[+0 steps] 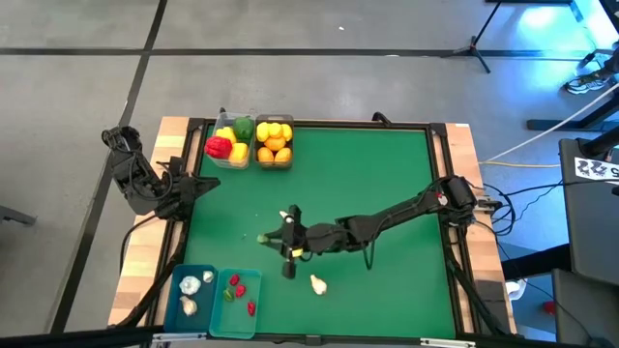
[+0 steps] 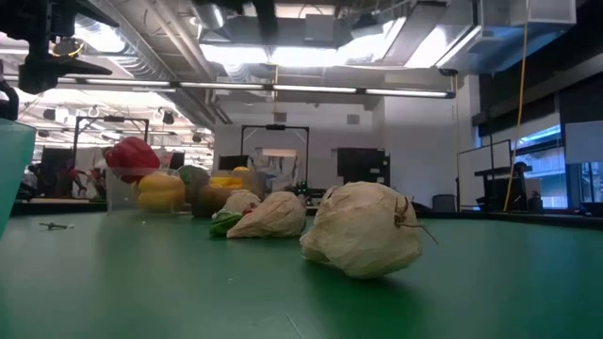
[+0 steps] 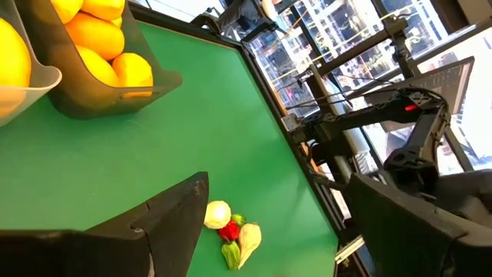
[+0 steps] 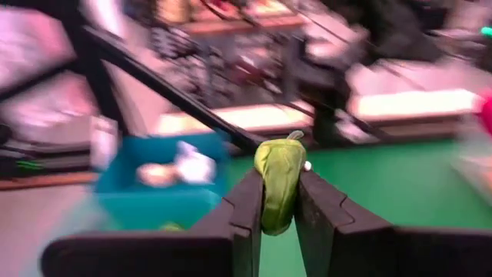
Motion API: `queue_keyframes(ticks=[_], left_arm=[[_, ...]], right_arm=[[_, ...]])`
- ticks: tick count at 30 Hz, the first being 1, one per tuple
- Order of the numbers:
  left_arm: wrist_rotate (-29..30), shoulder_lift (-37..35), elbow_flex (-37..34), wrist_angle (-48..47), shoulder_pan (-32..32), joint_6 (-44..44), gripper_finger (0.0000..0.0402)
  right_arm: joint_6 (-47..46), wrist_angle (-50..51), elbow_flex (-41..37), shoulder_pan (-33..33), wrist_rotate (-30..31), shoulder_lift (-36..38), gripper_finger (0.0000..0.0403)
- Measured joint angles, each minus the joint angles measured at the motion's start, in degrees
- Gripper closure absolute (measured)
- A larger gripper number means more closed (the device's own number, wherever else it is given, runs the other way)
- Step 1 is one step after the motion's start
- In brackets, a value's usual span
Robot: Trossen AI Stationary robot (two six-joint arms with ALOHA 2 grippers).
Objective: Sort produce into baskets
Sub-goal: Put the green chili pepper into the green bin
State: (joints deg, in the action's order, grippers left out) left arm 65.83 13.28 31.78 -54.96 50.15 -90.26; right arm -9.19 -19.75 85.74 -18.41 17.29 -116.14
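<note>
- Green mat covers the desk (image 1: 387, 184), framed by a black border on a wooden top; grey floor around it.
- Right end effector (image 4: 280, 201): narrow, clamped on a small green chili (image 4: 278, 185), which sticks up between the two dark fingers. In the high view this arm reaches from the desk's right edge to a spot near the middle of the near half.
- Left end effector (image 3: 269, 231): fingers spread wide, nothing between them. Its arm sits off the desk's left edge, pointing inward.
- Far edge, left of centre: a clear basket (image 1: 226, 155) with red, yellow and green bell peppers, touching a dark, smoky-tinted basket (image 1: 274, 155) filled with lemons and oranges.
- Near left corner: a teal basket (image 1: 191, 293) holding garlic bulbs, side by side with a paler teal basket (image 1: 238, 295) holding red and green chilies.
- Loose on the mat: one garlic bulb (image 1: 317, 284) close to the near edge, just beside the right arm's wrist. The low view shows it in front, with more garlic and a bit of red and green behind it.
</note>
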Motion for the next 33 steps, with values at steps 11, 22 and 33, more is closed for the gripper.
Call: queue_keyframes(ticks=[11, 22, 33], left_arm=[[0.0, 0.0, 0.0, 0.0, 0.0, -0.7, 0.0095], [0.0, 0.0, 0.0, -0.1, 0.0, -0.9, 0.0095], [0.0, 0.0, 0.0, -0.1, 0.0, -0.9, 0.0095]], right_arm=[[-2.6, -14.0, 0.6, 0.0, -18.9, -3.9, 0.0347], [-2.9, -4.2, 18.5, -1.3, -25.4, -15.0, 0.0347], [-1.1, 0.9, 21.6, -1.2, -21.8, -20.8, 0.0347]])
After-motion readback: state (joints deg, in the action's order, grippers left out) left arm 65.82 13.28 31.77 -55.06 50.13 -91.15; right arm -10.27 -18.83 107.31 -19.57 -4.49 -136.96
